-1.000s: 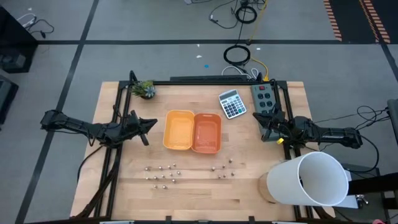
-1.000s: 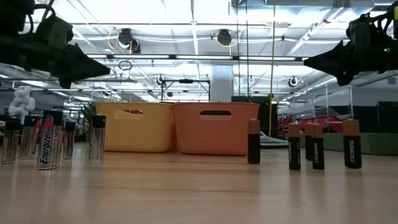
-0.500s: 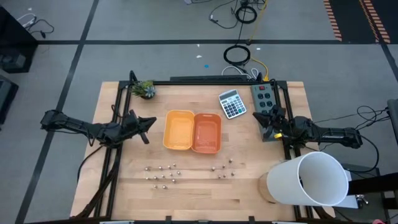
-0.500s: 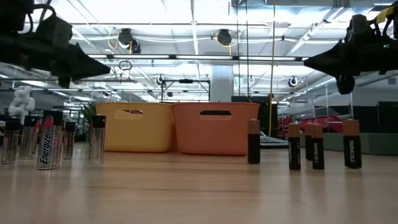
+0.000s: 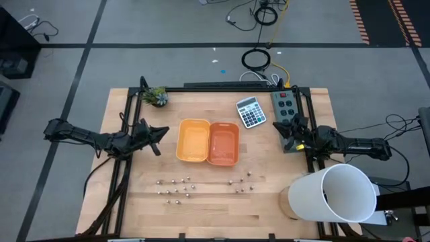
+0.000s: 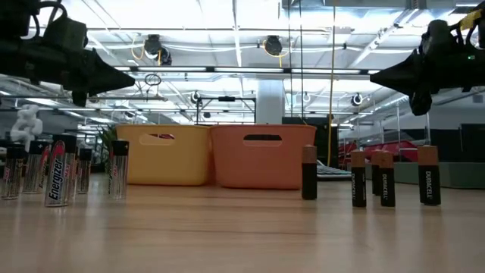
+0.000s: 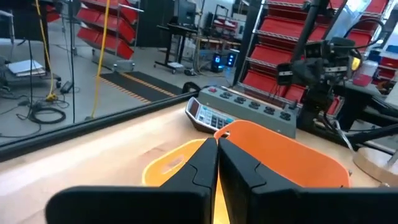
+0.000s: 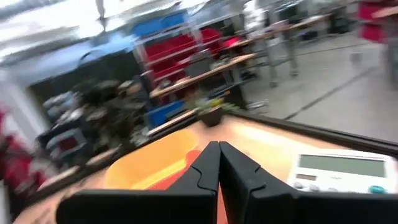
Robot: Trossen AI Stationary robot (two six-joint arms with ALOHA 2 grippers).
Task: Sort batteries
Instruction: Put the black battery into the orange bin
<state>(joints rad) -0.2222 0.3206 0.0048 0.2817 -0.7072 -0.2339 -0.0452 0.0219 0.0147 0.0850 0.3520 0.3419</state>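
**Orange trays wait while batteries stand in two groups**

Wooden tabletop (image 5: pixel 134 202) carries two trays side by side near its middle: a yellow-orange tray (image 5: pixel 193 140) and, touching it on the right, a deeper orange tray (image 5: pixel 224 143). Both look bare inside from above.

The batteries (image 5: pixel 176 189) stand upright on the near part of the tabletop, well apart from the trays. In the high view a larger cluster sits in front of the yellow-orange tray and a smaller cluster (image 5: pixel 243 181) in front of the orange one. The low view shows the silvery batteries (image 6: pixel 57 171) grouped at one side and the dark, copper-topped batteries (image 6: pixel 385 179) in a loose row at the other.

The left gripper (image 5: pixel 161 132) hangs above the tabletop just left of the yellow-orange tray, pointing toward it; its jaws are pressed together with nothing between them. The right gripper (image 5: pixel 285 126) hangs above the right side of the tabletop, beside the grey power strip (image 5: pixel 286 105); its jaws are likewise closed and hold nothing.

A grey calculator (image 5: pixel 250 111) lies behind the orange tray, a small potted plant (image 5: pixel 158 96) sits at the far left corner, and a large white cylinder (image 5: pixel 336 195) stands at the near right corner.
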